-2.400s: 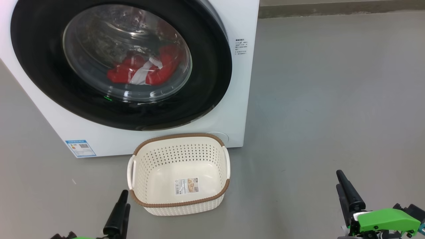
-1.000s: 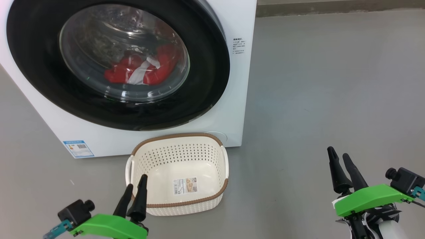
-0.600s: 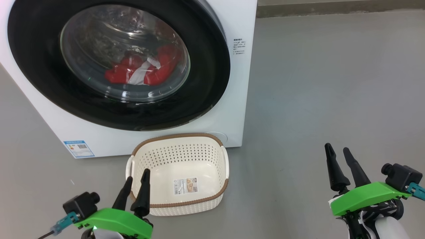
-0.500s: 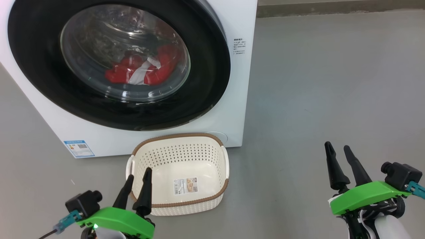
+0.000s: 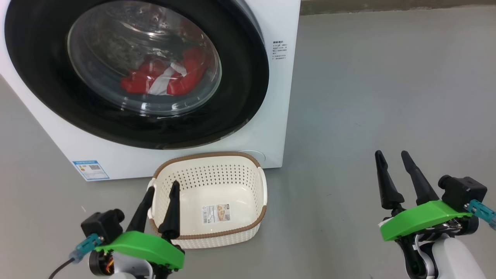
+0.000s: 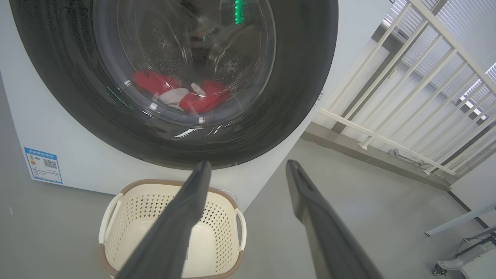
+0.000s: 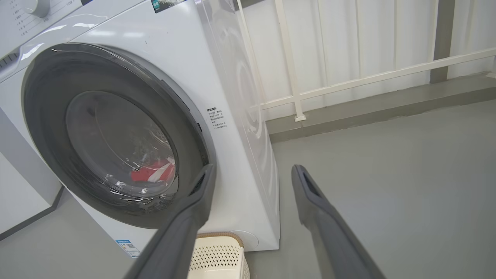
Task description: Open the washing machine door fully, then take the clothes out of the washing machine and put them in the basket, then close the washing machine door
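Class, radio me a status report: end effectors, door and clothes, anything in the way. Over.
Left end effector open, empty, beside basket. Right end effector open, empty, above floor. Washing machine door shut, clothes inside. Basket empty, standing below door.

1 washing machine (image 5: 279, 116), 1 basket (image 5: 207, 154), 1 clothes heap (image 5: 135, 82) — 1 left gripper (image 5: 163, 185), 1 right gripper (image 5: 391, 152)

**Soft, even light, with glare on the glass**

Bright, diffuse light fills the scene, strongest behind the railing (image 6: 387, 97) at the far right. The grey floor (image 5: 368, 97) carries only a faint shadow beside the basket (image 5: 209, 155). White streaks and a green glint lie across the washing machine door (image 5: 248, 77), dimming the clothes (image 5: 186, 73) behind its glass. In the wrist views the wide lens bows the washing machine (image 7: 232, 77), and the left gripper (image 6: 248, 164) shows soft, unfocused fingers (image 6: 182, 224).
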Available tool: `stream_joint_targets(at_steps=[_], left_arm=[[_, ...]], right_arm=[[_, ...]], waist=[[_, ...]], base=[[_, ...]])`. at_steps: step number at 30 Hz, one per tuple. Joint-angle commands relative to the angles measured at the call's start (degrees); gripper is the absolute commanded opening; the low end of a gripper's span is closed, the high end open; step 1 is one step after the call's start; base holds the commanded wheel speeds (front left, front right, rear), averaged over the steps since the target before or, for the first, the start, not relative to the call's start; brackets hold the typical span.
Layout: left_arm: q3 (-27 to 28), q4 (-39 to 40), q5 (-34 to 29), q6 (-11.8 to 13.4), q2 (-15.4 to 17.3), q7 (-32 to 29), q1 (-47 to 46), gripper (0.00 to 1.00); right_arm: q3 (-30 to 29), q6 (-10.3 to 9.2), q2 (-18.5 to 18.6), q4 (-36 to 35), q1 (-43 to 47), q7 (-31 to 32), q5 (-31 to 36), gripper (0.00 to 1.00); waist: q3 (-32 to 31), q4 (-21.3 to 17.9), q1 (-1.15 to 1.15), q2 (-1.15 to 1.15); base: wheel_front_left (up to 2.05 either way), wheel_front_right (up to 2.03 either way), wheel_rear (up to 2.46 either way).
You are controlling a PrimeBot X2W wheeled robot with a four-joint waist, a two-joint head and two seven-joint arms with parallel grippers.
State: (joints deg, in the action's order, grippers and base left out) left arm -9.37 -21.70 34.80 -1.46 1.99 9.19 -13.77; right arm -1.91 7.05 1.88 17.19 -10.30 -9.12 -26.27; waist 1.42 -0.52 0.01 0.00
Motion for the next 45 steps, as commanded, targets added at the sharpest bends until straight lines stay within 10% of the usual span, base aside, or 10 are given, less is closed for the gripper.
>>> stream_joint_targets(at_steps=[1, 31, 45], left_arm=[[1.0, 1.8, -2.0, 0.4, 0.6, 0.8, -2.9, 1.0], [-0.6, 1.3, -19.8, 2.1, 0.9, 5.8, -6.9, 1.0], [-0.6, 0.5, -19.0, 2.1, 0.9, 5.8, -6.9, 1.0]], right_arm=[[1.3, 0.33, 0.5, -1.7, -2.9, -0.9, 2.2, 1.0], [3.7, 0.44, 1.0, -1.8, -6.8, -5.9, 22.3, 1.0], [3.5, 0.44, 1.0, -2.4, -6.6, -5.9, 21.6, 1.0]], waist=[[0.1, 0.0, 0.0, 0.0], [0.3, 0.5, 0.0, 0.0], [0.6, 0.4, 0.0, 0.0]], base=[[0.0, 0.0, 0.0], [0.0, 0.0, 0.0], [0.0, 0.0, 0.0]])
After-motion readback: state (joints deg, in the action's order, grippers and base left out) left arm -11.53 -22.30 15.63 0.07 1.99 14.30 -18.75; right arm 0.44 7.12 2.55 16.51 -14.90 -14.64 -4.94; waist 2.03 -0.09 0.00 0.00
